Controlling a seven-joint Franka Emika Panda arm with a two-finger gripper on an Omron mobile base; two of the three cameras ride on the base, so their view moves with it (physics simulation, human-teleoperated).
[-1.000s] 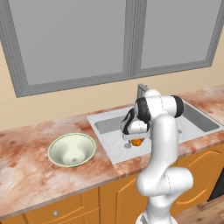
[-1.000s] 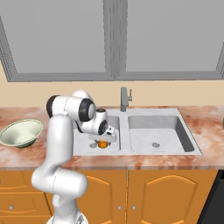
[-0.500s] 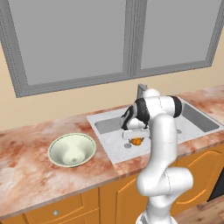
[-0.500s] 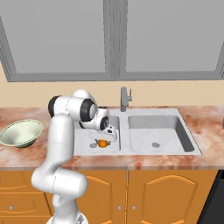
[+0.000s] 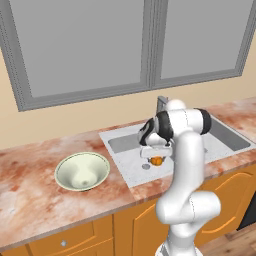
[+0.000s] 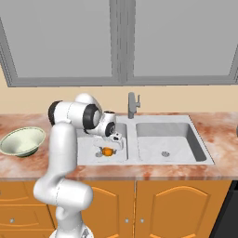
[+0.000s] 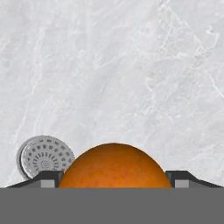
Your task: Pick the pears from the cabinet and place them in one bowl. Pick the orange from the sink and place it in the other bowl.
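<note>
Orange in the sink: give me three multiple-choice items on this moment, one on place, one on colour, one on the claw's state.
1. Where is the orange?
A. in the sink's left basin
B. in the cream bowl
C. on the counter

2. What colour is the bowl?
A. blue
B. black
C. pale cream

3. How does the claw stand?
A. shut on nothing
B. closed on the orange
C. above the bowl

Key: 1 A, it lies beside the drain; 2 C, both base views show it; 3 B, a fingertip presses each side.
</note>
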